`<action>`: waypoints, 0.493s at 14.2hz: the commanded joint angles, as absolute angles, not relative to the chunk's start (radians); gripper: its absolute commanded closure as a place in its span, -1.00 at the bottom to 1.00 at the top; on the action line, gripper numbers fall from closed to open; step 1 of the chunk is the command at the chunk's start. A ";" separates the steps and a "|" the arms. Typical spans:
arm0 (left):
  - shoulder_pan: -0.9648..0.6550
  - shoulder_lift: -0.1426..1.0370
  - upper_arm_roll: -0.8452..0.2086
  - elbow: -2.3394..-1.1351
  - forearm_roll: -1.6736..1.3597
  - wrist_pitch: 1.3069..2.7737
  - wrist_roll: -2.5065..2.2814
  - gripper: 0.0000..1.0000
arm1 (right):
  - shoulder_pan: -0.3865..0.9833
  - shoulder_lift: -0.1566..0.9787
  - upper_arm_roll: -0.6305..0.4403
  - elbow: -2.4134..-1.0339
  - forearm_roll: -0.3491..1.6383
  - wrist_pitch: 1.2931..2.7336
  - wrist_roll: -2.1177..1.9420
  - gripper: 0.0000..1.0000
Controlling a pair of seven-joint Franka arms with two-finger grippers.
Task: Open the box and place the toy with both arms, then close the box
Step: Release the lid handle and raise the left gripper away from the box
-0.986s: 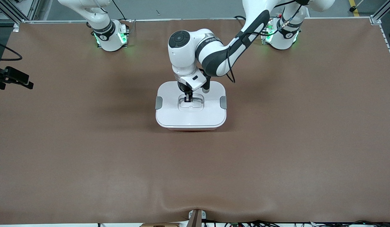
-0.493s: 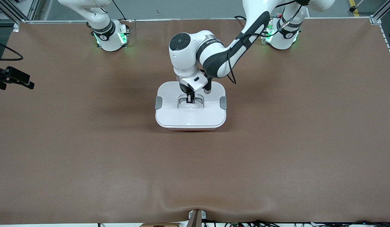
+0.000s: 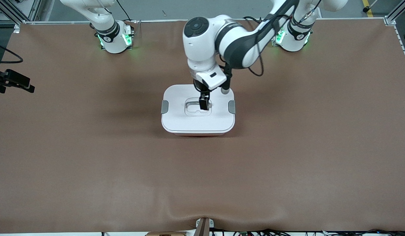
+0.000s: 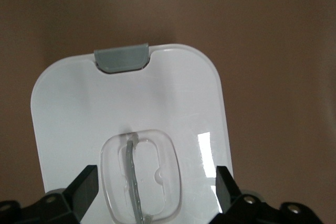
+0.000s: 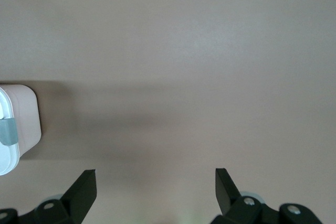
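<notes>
Brown table, left end effector (image 3: 204, 105) spread over closed box (image 3: 198, 123), right end effector (image 5: 152, 187) spread, waiting.

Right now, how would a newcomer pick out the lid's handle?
Find the box in the middle of the brown table, capped by a white lid with a grey clip at each end. The handle is the thin clear bar in the lid's central oval recess, under the left claw.

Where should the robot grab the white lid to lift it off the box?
By the clear handle, probably. It is a thin raised bar across a sunken pocket in the middle of the lid, so an open tool coming straight down can pinch it. The left tool hangs open right over it.
</notes>
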State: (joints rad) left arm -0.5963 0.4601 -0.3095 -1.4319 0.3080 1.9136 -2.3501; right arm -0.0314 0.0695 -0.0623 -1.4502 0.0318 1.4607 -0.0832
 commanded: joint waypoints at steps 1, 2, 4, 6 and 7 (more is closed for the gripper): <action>-0.494 0.367 -0.316 -1.448 0.197 1.858 -2.090 -1.00 | -0.026 0.069 -0.064 -1.448 0.032 1.462 -0.080 -1.00; -0.454 0.339 -0.316 -1.448 0.171 1.821 -1.968 -1.00 | -0.026 0.069 -0.063 -1.450 0.034 1.462 -0.078 -1.00; -0.352 0.295 -0.316 -1.447 0.097 1.757 -1.728 -1.00 | -0.025 0.069 -0.063 -1.450 0.034 1.462 -0.078 -1.00; -0.244 0.261 -0.316 -1.447 0.055 1.689 -1.520 -1.00 | -0.026 0.069 -0.063 -1.450 0.034 1.462 -0.078 -1.00; -0.209 0.249 -0.314 -1.447 0.060 1.651 -1.405 -1.00 | -0.028 0.069 -0.063 -1.450 0.035 1.462 -0.080 -1.00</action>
